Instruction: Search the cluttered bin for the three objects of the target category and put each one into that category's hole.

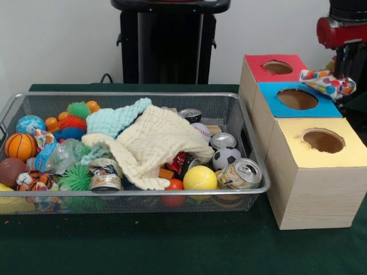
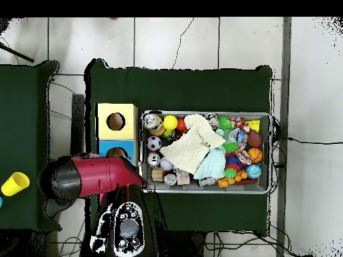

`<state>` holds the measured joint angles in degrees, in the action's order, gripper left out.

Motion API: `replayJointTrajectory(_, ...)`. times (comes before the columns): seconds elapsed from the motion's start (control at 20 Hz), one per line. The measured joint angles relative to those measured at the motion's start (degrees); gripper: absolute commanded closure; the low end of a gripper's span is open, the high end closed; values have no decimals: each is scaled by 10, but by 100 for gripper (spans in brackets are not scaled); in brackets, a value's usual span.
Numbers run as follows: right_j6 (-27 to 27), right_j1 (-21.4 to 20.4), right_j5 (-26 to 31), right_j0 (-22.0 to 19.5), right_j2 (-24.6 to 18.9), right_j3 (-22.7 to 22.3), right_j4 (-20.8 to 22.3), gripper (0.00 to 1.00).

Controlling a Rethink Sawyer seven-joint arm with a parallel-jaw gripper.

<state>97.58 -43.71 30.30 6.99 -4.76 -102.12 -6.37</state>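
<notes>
You are looking at a robotics lab test station: a table [image 1: 172,246] draped in green cloth on a cracked tile floor [image 2: 201,40], cables [image 2: 67,90] trailing across it, a wire bin [image 1: 252,183] packed with toys, and 3 plywood boxes [image 1: 309,189] with coloured tops, each cut with 1 hole.

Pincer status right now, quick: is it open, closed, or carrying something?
Pincer: hangs beside the blue-topped box with a multicoloured polka-dot cloth at it; it is closed on the cloth.
</notes>
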Motion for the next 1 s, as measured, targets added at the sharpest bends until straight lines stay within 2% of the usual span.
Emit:
replayJointTrajectory(0.6,4,41,0,21,15,20,-33,100)
replayJointTrajectory(1.0,5,23,34,38,32,31,-58,100)
